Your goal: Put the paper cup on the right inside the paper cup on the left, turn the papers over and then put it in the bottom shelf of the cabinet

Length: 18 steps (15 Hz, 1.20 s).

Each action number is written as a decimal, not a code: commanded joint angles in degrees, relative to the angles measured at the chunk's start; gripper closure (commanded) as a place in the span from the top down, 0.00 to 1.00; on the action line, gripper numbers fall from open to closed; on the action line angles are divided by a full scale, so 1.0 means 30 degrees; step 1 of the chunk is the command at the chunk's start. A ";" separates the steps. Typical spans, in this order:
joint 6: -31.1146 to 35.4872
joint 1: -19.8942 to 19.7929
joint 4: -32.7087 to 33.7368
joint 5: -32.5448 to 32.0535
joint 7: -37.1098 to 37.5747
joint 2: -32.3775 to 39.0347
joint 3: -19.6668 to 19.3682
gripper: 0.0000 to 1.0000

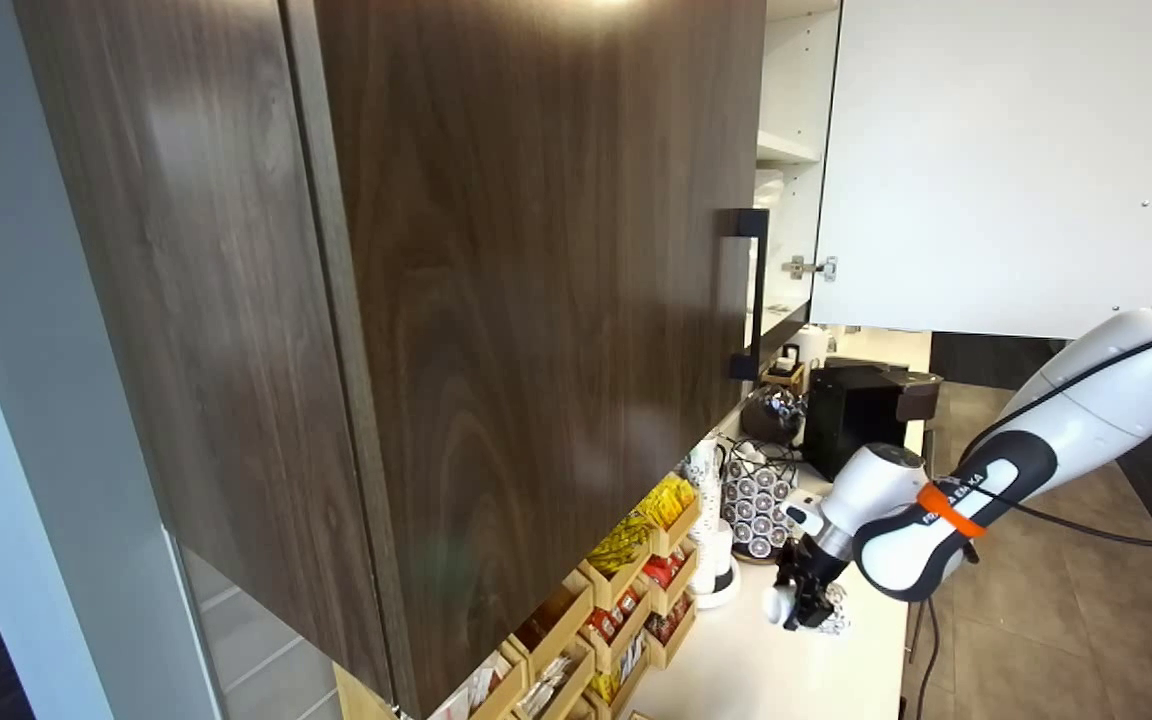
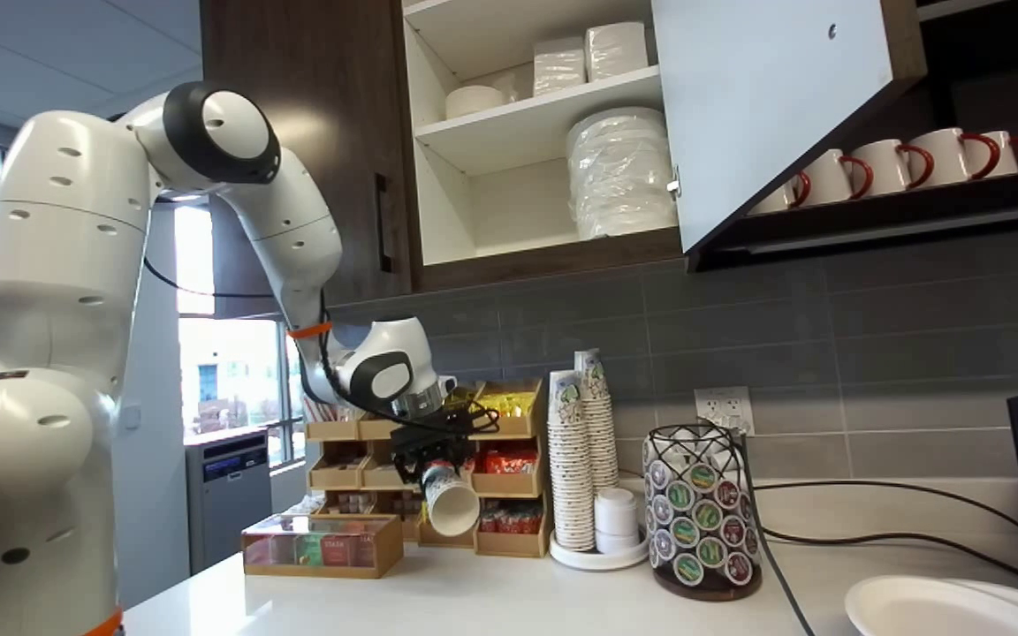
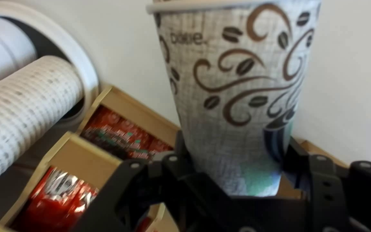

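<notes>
A paper cup point(image 3: 237, 74) with brown swirls and coffee beans fills the middle of the wrist view, its rim away from my palm. My gripper point(image 3: 237, 153) is shut around its narrow base end, one finger on each side. In an exterior view that cup point(image 2: 453, 510) hangs above the counter, tilted, its mouth facing the camera and somewhat downward. Whether a second paper cup is nested in it I cannot tell. The dark brown cabinet point(image 1: 536, 300) looms up close in an exterior view. Its bottom shelf point(image 2: 518, 212) shows with a wrapped white stack point(image 2: 619, 177) at the right.
An open white door point(image 2: 756, 106) swings out from the cabinet. Behind the gripper stand a snack organizer point(image 2: 505, 484), tall cup stacks point(image 2: 571, 468) and a coffee-pod carousel point(image 2: 705, 521). A tea box point(image 2: 359, 548) and white plates point(image 2: 924, 609) rest on the counter point(image 2: 474, 601).
</notes>
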 commanded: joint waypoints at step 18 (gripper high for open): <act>-0.2562 0.0615 -0.0781 1.0990 -0.6200 -1.2304 -0.3071 0.68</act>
